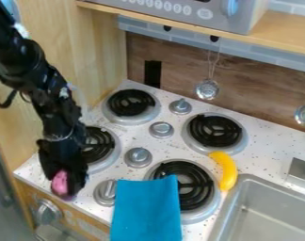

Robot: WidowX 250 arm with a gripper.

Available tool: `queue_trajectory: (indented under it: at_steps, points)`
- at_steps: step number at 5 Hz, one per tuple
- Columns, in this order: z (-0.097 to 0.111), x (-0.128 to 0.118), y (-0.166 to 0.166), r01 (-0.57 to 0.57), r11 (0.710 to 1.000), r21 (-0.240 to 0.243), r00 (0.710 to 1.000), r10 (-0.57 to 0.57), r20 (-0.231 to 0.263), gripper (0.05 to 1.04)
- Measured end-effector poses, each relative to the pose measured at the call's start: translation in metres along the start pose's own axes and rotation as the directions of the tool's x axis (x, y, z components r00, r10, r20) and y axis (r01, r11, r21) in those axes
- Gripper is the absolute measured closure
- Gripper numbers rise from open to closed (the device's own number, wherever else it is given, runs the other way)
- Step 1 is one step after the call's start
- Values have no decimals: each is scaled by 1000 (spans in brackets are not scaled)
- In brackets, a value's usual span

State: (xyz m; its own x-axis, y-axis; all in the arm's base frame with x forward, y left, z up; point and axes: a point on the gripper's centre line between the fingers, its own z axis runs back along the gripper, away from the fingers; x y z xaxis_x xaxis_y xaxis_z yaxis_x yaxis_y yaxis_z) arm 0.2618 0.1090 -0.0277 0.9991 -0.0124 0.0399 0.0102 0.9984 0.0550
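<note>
Camera view: at lower left of the frame, my gripper (67,182) pinches a pink thing (59,182) at the stove's (152,151) near corner, close to the left burner (100,145). A blue cloth (144,211) partly covers the lower burner (191,188); the banana (227,170) lies right of it, near the sink (244,207) at lower right.

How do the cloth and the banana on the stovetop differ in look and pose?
The cloth is plain blue, while the banana is yellow.
The cloth is broad, flat and straight-edged; the banana is narrow, rounded and curved.
The cloth partly covers the front right burner, whereas the banana lies to one side of its coil, near the sink.
Both are on the stovetop, away from the gripper.
</note>
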Motion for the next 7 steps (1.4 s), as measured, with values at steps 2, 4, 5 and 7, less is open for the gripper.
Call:
queue_trajectory:
  at_steps: [2,4,5,7]
  points:
    - [51,48,-48,78,996,-36,991,-74,108,214]
    - [54,104,-77,124,991,-43,983,-117,139,214]
    - [40,130,-81,132,991,-9,984,-130,123,214]
    - [12,156,-81,119,993,20,989,-121,82,214]
